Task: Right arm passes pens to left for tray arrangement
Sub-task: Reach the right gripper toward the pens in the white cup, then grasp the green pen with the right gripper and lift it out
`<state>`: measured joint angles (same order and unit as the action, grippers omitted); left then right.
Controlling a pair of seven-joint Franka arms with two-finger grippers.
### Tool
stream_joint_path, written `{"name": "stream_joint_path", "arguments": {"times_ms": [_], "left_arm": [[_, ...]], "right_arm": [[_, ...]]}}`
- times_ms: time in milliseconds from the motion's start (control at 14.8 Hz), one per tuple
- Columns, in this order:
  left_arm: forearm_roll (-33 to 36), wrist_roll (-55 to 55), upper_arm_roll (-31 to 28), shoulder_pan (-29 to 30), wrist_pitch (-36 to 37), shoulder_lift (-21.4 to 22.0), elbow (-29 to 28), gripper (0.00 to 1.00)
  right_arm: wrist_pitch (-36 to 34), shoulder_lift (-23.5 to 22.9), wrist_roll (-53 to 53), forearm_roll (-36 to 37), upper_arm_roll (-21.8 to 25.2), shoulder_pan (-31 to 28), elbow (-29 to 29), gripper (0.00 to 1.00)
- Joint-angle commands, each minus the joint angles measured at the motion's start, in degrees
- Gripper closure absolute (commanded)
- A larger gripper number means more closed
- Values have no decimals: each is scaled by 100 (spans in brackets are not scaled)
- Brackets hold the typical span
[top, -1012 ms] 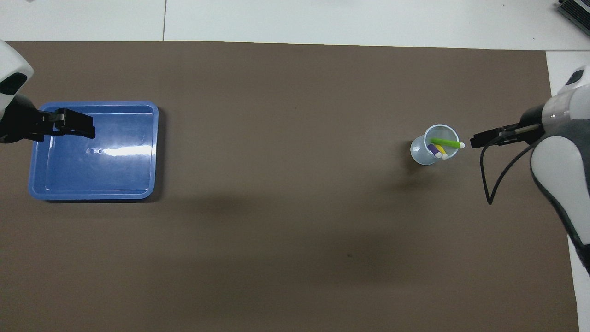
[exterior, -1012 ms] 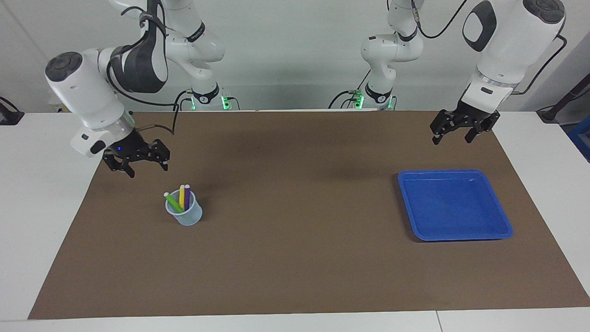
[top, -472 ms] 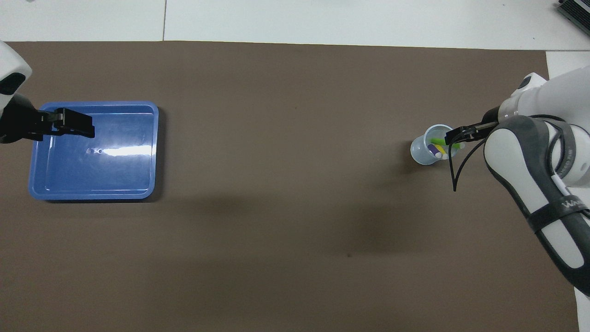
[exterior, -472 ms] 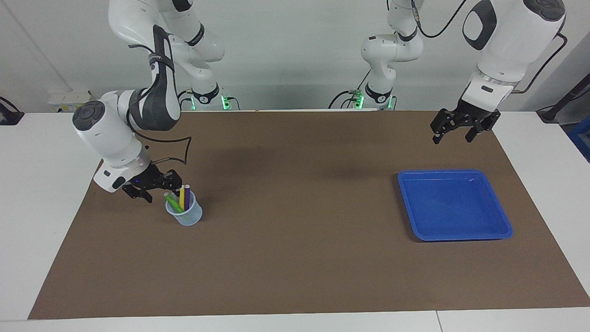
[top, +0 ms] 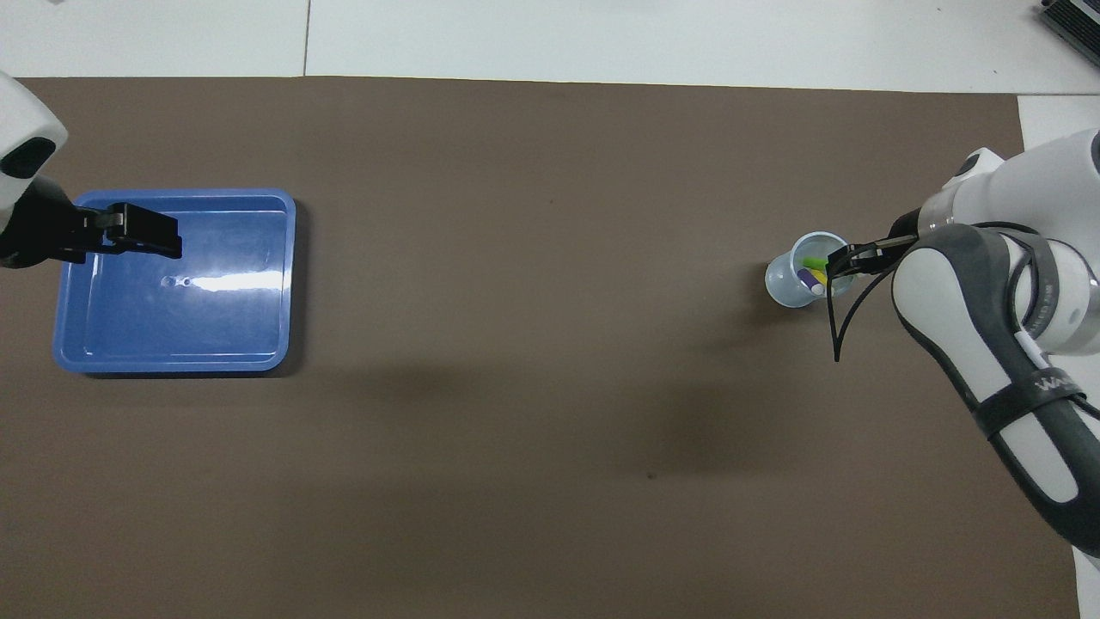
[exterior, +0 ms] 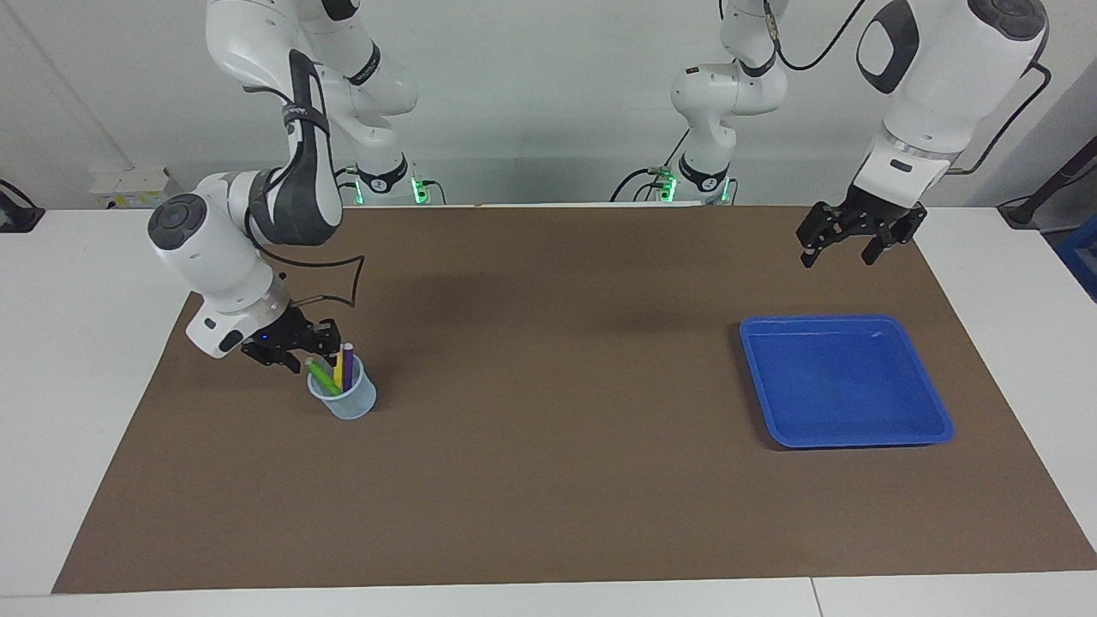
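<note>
Three pens stand in a small translucent cup (exterior: 353, 403) toward the right arm's end of the mat: green (exterior: 324, 377), yellow (exterior: 338, 368) and purple (exterior: 348, 363). The green pen leans out toward my right gripper (exterior: 308, 355), which is low at the cup's rim, right at that pen's whitish top. In the overhead view the right gripper (top: 839, 260) covers the green pen's (top: 813, 259) end. The blue tray (exterior: 844, 386) lies toward the left arm's end with nothing in it. My left gripper (exterior: 836, 250) hangs open high above the tray.
A brown mat (exterior: 548, 480) covers most of the white table (exterior: 77, 411). The right arm's cable (top: 846, 318) loops down beside the cup (top: 784, 284).
My right gripper has come down and across from above the mat to the top of the green pen at the cup. The left arm has barely moved.
</note>
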<state>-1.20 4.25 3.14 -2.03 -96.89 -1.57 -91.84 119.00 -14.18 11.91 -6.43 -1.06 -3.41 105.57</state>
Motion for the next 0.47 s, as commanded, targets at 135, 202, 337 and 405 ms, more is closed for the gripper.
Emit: {"name": "stream_joint_path", "arguments": {"times_ms": [135,202,337,405], "left_arm": [[41,49,-33,-17,12,140,-124,0],[41,41,-33,-26,13,140,-124,0],[41,50,-33,-17,4,140,-124,0],[41,50,-33,-8,12,148,-124,0]], "right_arm": [[114,161,-48,-69,-8,-28,236,58],[114,161,-48,-69,-8,-37,236,61],[141,187,-48,-69,-8,-37,280,66],[141,196,-48,-69,-8,-37,297,68]]}}
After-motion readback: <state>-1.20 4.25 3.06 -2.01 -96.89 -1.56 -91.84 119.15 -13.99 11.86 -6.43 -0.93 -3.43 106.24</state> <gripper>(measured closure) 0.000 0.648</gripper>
